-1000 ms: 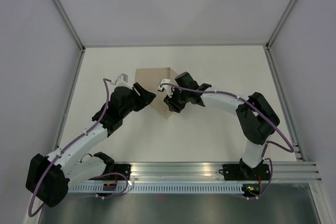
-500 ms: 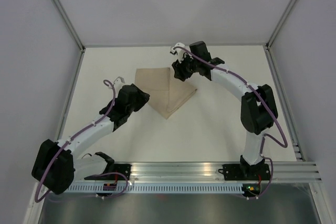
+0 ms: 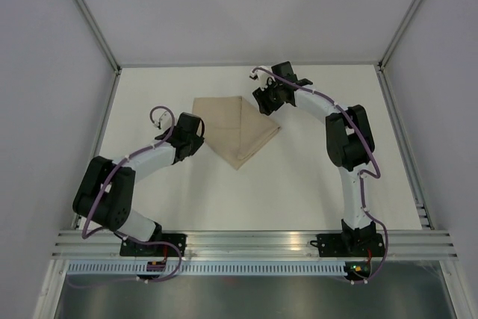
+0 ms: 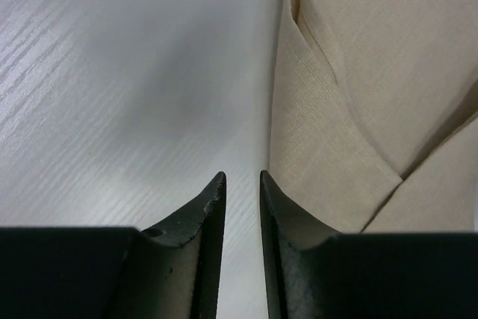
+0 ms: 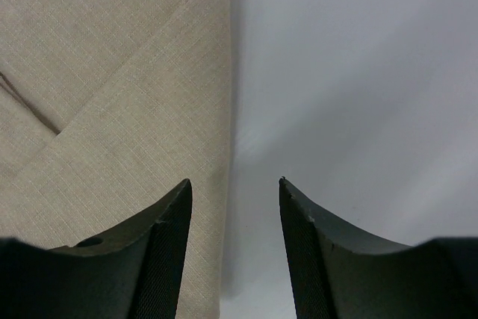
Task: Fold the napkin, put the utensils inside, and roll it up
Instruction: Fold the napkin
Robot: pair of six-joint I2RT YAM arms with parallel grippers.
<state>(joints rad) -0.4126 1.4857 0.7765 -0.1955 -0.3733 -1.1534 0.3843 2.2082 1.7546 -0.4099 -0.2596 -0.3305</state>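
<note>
The jaws of the left gripper [image 4: 243,177] are seen standing at a narrow slit with nothing between them. The folded edge of the napkin [image 4: 358,72] lies just beside its right-hand finger. The jaws of the right gripper [image 5: 235,183] are held spread and empty, one finger over the cloth's border and the other over the bare table [image 5: 358,72]. Between the two grippers the napkin is laid flat, doubled into overlapping layers, with a corner pointed toward the arm bases. The folding step is judged done or nearly so. No utensil can be found in any view. Next, one must be located, gripped and laid on the cloth before any rolling is begun.
</note>
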